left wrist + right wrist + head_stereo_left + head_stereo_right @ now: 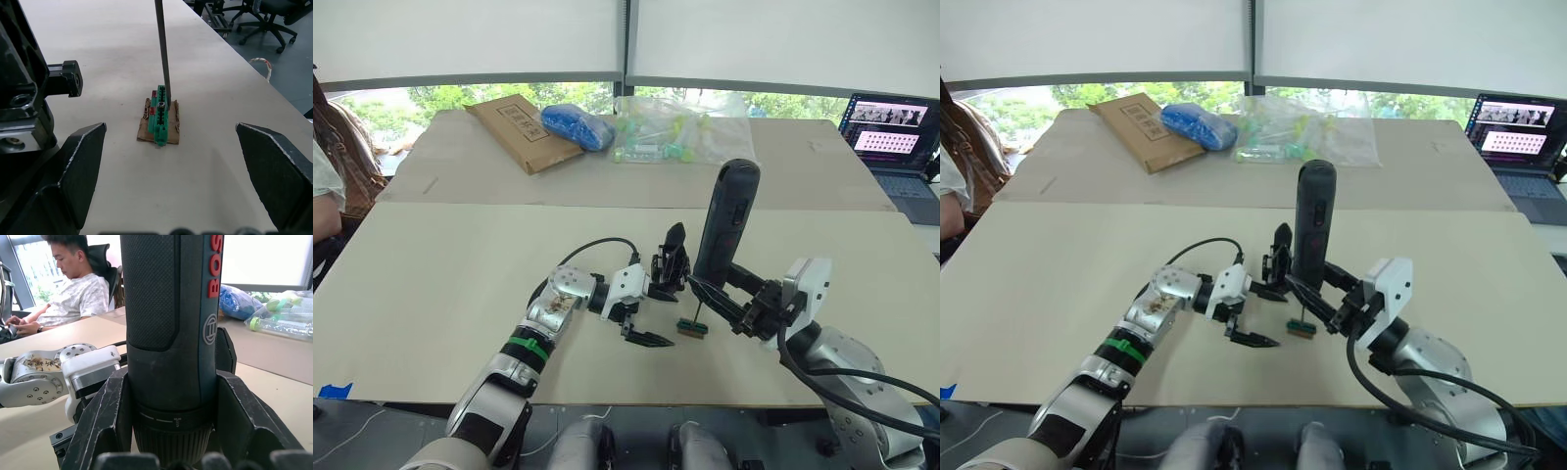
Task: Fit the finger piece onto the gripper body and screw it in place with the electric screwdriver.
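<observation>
The right gripper (pixel 722 294) is clamped around the lower end of the electric screwdriver (pixel 724 220), its two black fingers pressed to either side of the barrel; the tool stands nearly upright over the middle of the table (pixel 440 284), its thin metal bit (pixel 163 46) pointing straight down; the tip is just beside a small green block (pixel 160 117), which sits on a brown scrap on the tabletop.

The left gripper (pixel 651 311) is spread wide, holding nothing; its fingers (pixel 80 164) stand on either side of the green block and well clear of it; the near finger rests low by the table, the far one reaches toward the gripper body (pixel 672 262); that small black block stands just left of the screwdriver and just beyond the green block, with a pointed black finger sticking up; whether the far finger touches it I cannot tell.

Farther off, on the second table, lie a flat cardboard box (pixel 517 132), a blue bundle (pixel 576 125) and a clear bag of tubes (pixel 680 132); a laptop (pixel 893 137) sits open at the far right; a person (pixel 78 289) is seated at the far left.
</observation>
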{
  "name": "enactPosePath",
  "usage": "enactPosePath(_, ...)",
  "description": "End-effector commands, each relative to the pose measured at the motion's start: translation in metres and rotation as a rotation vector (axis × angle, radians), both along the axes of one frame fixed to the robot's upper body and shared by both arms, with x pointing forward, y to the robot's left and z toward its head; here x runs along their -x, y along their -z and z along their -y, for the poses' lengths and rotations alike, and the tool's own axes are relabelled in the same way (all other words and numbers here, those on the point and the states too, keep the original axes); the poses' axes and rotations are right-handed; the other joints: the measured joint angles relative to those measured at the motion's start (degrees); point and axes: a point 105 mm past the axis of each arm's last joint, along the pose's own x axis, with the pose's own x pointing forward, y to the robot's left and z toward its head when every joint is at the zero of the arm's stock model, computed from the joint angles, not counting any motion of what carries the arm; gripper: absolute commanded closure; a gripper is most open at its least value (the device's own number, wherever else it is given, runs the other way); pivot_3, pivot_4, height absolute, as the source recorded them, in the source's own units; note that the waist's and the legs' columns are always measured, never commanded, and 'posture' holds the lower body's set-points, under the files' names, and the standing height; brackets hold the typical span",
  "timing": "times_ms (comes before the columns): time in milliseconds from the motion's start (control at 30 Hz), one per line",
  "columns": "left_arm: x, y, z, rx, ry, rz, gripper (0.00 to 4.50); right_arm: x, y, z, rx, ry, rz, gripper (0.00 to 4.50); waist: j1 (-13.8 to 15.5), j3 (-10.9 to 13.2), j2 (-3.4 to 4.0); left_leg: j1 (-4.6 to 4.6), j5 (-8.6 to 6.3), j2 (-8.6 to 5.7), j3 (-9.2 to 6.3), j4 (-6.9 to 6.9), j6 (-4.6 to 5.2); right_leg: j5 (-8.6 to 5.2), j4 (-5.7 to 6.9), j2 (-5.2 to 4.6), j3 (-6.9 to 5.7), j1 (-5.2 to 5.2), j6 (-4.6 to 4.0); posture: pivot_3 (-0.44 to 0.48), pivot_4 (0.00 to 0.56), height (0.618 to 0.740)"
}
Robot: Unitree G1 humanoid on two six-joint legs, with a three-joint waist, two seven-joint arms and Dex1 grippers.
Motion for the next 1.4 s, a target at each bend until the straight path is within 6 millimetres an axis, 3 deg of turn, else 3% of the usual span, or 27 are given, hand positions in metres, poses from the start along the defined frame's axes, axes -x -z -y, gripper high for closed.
enactPosePath(33,-0.001,-0.01,0.004,0.029,0.017,0.04,0.0,0.008,-0.019,0.0,-0.029,-0.024,0.079,2.61,0.0,0.0,0.0,0.0,0.0,0.0,0.0,0.0,0.0,0.0,0.0,0.0,0.0,0.0,0.0,0.0,0.15,0.732)
enactPosePath(333,0.0,-0.01,0.005,0.03,0.021,0.041,0.0,0.008,-0.035,0.002,-0.053,0.0,0.15,2.61,0.0,0.0,0.0,0.0,0.0,0.0,0.0,0.0,0.0,0.0,0.0,0.0,0.0,0.0,0.0,0.0,0.15,0.732)
enactPosePath(1400,-0.001,-0.01,0.004,0.029,0.016,0.045,0.0,0.001,-0.026,-0.002,-0.02,0.0,0.113,2.61,0.0,0.0,0.0,0.0,0.0,0.0,0.0,0.0,0.0,0.0,0.0,0.0,0.0,0.0,0.0,0.0,0.15,0.732)
